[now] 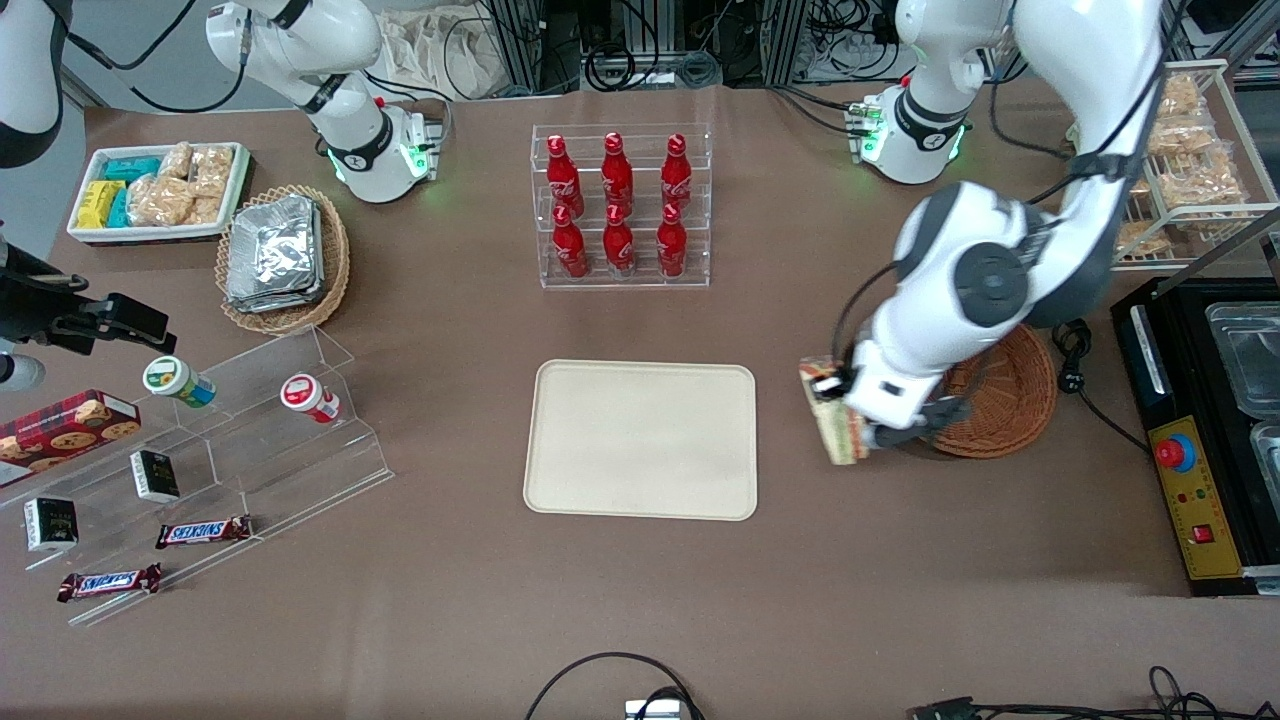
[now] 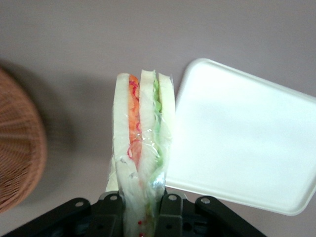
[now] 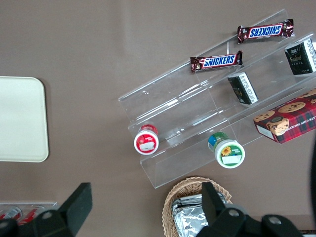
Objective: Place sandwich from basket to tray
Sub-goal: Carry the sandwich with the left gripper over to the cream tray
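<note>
Sandwich (image 1: 836, 420) hangs pinched in the left gripper (image 1: 868, 428) between basket (image 1: 1010, 400) and tray (image 1: 640, 440). Slick wrap risks slipping early, landing short.

A brown table (image 1: 640, 600) fronts cable-strewn metal framing (image 1: 640, 40).

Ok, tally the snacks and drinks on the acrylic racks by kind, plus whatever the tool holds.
Red soda bottles: 6
Snickers bars: 2
Small dark boxes: 2
Round-lidded cups: 2
Cookie box: 1
Sandwich, gripped in the tool between basket and tray: 1
Total: 14
</note>
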`<state>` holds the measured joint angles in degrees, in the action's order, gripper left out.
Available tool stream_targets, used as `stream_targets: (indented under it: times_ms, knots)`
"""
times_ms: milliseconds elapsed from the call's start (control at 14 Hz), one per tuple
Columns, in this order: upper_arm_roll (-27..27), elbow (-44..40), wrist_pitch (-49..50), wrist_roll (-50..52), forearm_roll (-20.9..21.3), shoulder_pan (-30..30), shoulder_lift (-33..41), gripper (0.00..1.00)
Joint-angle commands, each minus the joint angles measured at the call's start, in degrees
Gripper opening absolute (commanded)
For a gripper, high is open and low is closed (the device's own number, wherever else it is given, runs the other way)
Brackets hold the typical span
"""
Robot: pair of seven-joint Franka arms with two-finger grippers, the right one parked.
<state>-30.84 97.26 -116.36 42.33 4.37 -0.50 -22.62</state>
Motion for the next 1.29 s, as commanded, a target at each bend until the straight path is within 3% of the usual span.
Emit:
stream_targets:
  times_ms: [0, 286, 643, 714, 786, 857, 1214]
  knots:
    - [-2.2, -9.5, 2.3, -2.7, 6.4, 4.0, -10.8, 0.00]
    - [-2.0, -12.3, 0.5, -5.2, 12.9, 9.2, -20.8, 0.00]
    - [-1.5, -16.0, -2.1, -4.1, 13.6, 10.3, -25.5, 0.00]
    - [-1.3, -15.9, -2.0, -3.8, 13.7, 10.3, -25.6, 0.21]
    - [-1.2, -15.6, -2.0, -2.8, 13.9, 10.3, -25.6, 0.89]
    - [-1.2, -15.6, -2.0, -2.5, 13.9, 10.3, -25.6, 1.00]
    - [-1.2, -16.1, -1.4, -2.5, 13.8, 9.6, -24.1, 1.00]
